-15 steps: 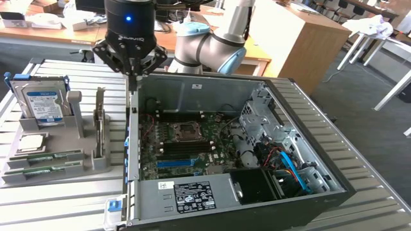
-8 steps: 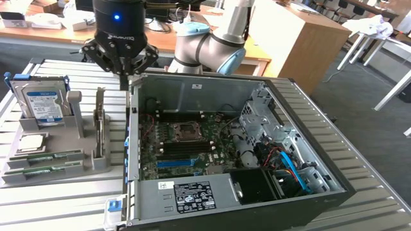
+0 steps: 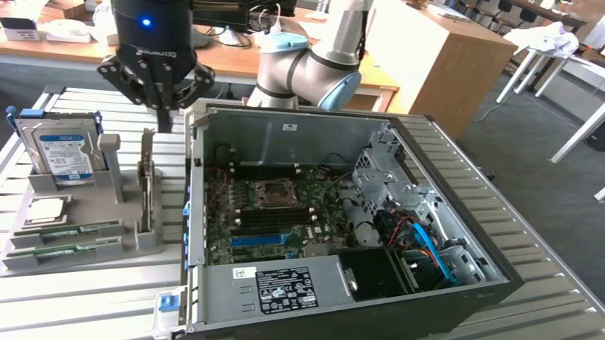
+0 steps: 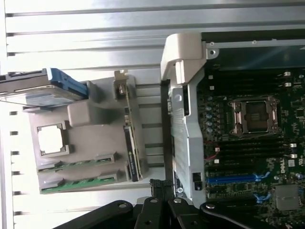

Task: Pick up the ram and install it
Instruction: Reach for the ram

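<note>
While the claw (image 3: 164, 119) hangs closed and empty above the desk (image 3: 95, 297), pick-up of the ram (image 3: 68, 232) has not yet begun, so the work looks to be at its approach step. The ram stands on its long edge in a slot of the grey holder (image 3: 85, 205), at the holder's end nearest the desk's front edge, with a twin stick (image 3: 64, 249) just beside it. That holder sits toward the desk's edge on the exterior view's left, and it also carries an upright hard drive (image 3: 59, 152) and an expansion card (image 3: 147, 184) standing on edge.

The claw is well apart from the ram. It hovers over the gap between the holder's expansion card and the wall of the open computer case (image 3: 283, 113). Nothing is between its fingers.

Judging from this layout, taking the ram would call for the claw to travel over the holder toward the desk's front edge, clear of the card and the drive. It would have to part its fingers and come down squarely across the slim board's upper edge. The dark memory slots (image 3: 274, 216) inside the case look empty.
</note>
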Controlling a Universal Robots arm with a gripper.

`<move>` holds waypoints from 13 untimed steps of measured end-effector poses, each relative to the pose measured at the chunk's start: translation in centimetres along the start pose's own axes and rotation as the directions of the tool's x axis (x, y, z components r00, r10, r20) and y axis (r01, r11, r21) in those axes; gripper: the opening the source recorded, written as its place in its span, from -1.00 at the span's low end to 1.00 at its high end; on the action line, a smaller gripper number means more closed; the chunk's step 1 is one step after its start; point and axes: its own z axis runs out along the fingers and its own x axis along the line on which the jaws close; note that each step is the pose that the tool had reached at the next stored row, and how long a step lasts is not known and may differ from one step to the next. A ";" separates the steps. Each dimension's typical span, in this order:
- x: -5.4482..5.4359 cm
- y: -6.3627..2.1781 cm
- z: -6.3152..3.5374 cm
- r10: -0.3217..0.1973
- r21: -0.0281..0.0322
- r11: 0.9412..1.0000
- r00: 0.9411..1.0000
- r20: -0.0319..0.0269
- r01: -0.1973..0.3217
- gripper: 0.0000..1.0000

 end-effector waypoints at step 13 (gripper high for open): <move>3.4 -0.26 0.06 0.000 0.000 1.000 1.000 -0.006 0.000 -0.80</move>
